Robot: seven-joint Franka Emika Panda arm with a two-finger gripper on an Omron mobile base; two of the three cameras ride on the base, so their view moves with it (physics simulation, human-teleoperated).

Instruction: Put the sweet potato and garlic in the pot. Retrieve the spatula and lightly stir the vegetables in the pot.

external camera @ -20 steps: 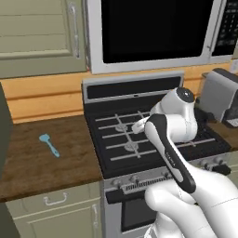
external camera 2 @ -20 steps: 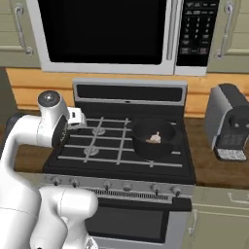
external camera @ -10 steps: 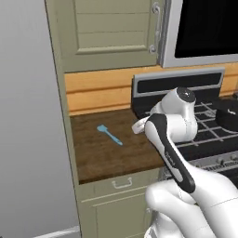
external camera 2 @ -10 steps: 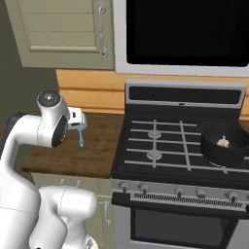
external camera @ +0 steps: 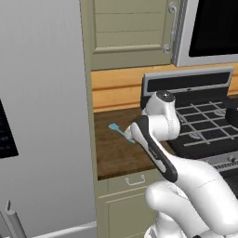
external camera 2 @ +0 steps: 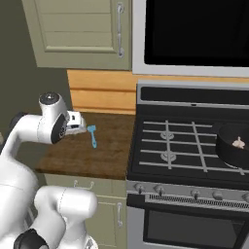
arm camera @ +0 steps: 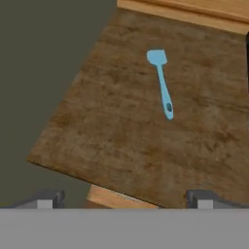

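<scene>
The light blue spatula [arm camera: 161, 82] lies flat on the wooden counter [arm camera: 121, 141], its squarish head toward the back wall. It also shows in both base views: spatula [external camera 2: 92, 135], spatula [external camera: 119, 130]. My gripper [arm camera: 124, 198] hovers above the counter's front edge, open, fingertips [arm camera: 46, 197] far apart with nothing between them. In the right base view the gripper [external camera 2: 81, 125] sits just left of the spatula, well above it. The black pot [external camera 2: 232, 146] stands on the stove's right front burner with the pale garlic [external camera 2: 238, 142] inside. The sweet potato is hidden.
A gas stove [external camera 2: 170, 146] adjoins the counter on the right, under a microwave [external camera 2: 194, 34]. A tall grey fridge [external camera: 42, 116] walls in the counter's left side. Upper cabinets [external camera 2: 78, 29] hang above. A drawer [external camera: 135, 180] sits below the counter edge.
The base has driven left, so the whole scene slid right in both base views: stove and pot went toward the right edge and the spatula's counter came in front. The arm has begun to move, gripper open.
</scene>
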